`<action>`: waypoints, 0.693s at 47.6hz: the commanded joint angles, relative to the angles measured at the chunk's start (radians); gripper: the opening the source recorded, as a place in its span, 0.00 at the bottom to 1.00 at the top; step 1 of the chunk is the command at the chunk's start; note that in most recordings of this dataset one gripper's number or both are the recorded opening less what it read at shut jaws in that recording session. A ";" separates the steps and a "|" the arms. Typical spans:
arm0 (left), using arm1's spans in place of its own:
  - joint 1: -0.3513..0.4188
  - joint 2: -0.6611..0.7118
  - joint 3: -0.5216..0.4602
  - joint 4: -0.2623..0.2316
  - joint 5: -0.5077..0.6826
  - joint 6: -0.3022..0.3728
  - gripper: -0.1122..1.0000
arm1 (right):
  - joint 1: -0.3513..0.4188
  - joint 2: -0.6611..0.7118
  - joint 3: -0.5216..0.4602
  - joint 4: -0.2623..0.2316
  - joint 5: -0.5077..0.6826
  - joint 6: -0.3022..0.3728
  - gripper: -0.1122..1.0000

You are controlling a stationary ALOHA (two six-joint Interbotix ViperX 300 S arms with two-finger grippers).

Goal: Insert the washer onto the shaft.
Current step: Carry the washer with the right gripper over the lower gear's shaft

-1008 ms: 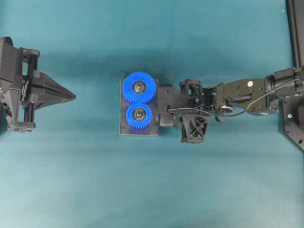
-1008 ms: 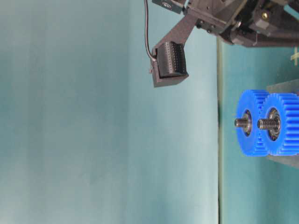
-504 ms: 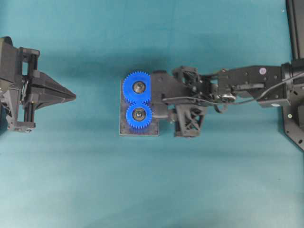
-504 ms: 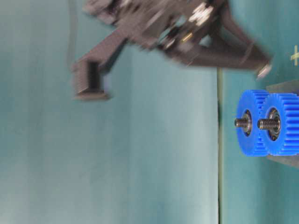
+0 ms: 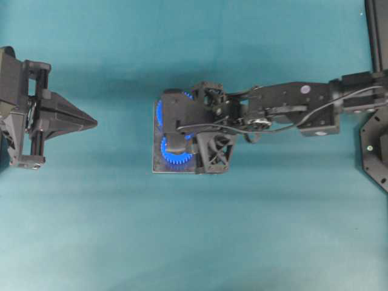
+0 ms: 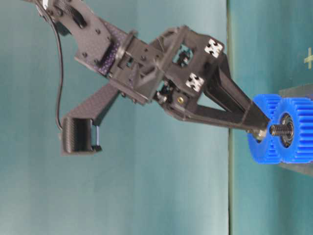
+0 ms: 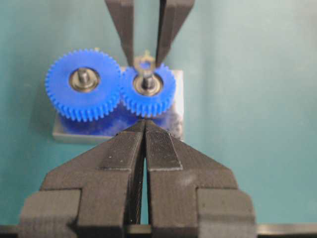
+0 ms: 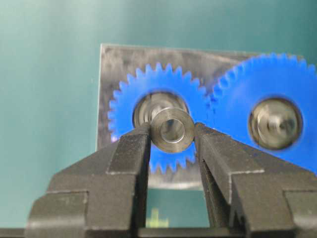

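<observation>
- Washer (image 8: 172, 130): pinched between fingers of right gripper (image 8: 172, 144), poised just above shaft (image 7: 147, 79) of smaller blue gear (image 8: 157, 114); not yet threaded on.
- Remaining: alignment, lowering, release.
- Right arm: stretched over gear plate (image 5: 159, 168), gripper angled down.
- Left gripper (image 7: 144, 148): clenched, empty, parked far left.

We see the right gripper (image 8: 172, 144) angled down over the smaller gear (image 8: 158, 116), its fingers (image 8: 131, 148) pinching the washer (image 8: 172, 130), while the left gripper (image 7: 144, 144), fingers pressed together, sits well away from that gear.
</observation>
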 commanded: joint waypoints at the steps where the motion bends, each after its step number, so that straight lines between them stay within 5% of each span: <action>1: 0.002 -0.003 -0.018 0.003 -0.009 0.002 0.10 | 0.005 -0.009 -0.029 -0.003 -0.009 -0.011 0.37; 33: 0.000 -0.008 -0.009 0.003 -0.009 -0.003 0.11 | 0.011 0.015 -0.025 -0.003 -0.005 -0.008 0.37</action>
